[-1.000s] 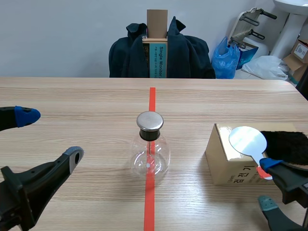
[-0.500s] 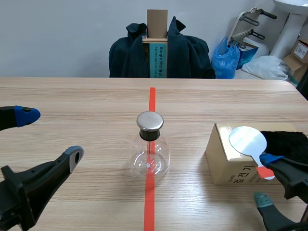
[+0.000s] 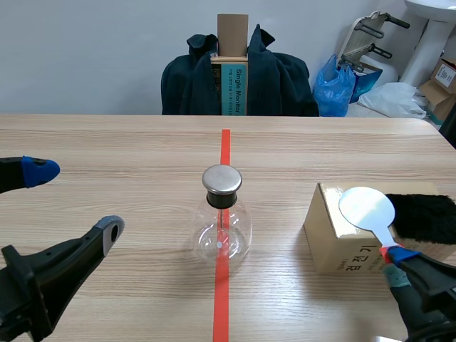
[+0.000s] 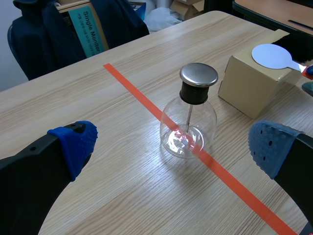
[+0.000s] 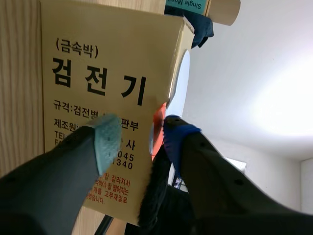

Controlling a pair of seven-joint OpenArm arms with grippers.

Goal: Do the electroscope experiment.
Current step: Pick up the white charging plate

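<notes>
— Two grippers nearest; condition?
— Item 1, left gripper (image 3: 75,199): high over the worktop (image 3: 128,142), fingers wide apart, holding nothing. Item 2, right gripper (image 5: 142,138): fingers straddle the red handle (image 3: 390,251) of the disc paddle (image 3: 366,208). The blue pad (image 5: 177,139) is close against the handle and a gap shows at the teal pad (image 5: 108,139); not clamped.
— Paddle: location, lie?
— Item 3: flat on the cardboard box (image 3: 335,242), black fur pad (image 3: 424,217) just beside. Long axis runs from the handle, at the box's near edge, away from the robot and slightly toward the centre; disc end points far.
— Electroscope flask (image 3: 222,228)?
— Item 4: upright on the tape line (image 3: 225,146), mid-worktop, metal cap (image 3: 222,179) uppermost, well apart from both grippers.
— Hazards?
— Judged: uneven closing could nudge the thin handle sideways, so the paddle pivots or slips off the box; the light box may shift too. A careless carry could knock the flask over.
</notes>
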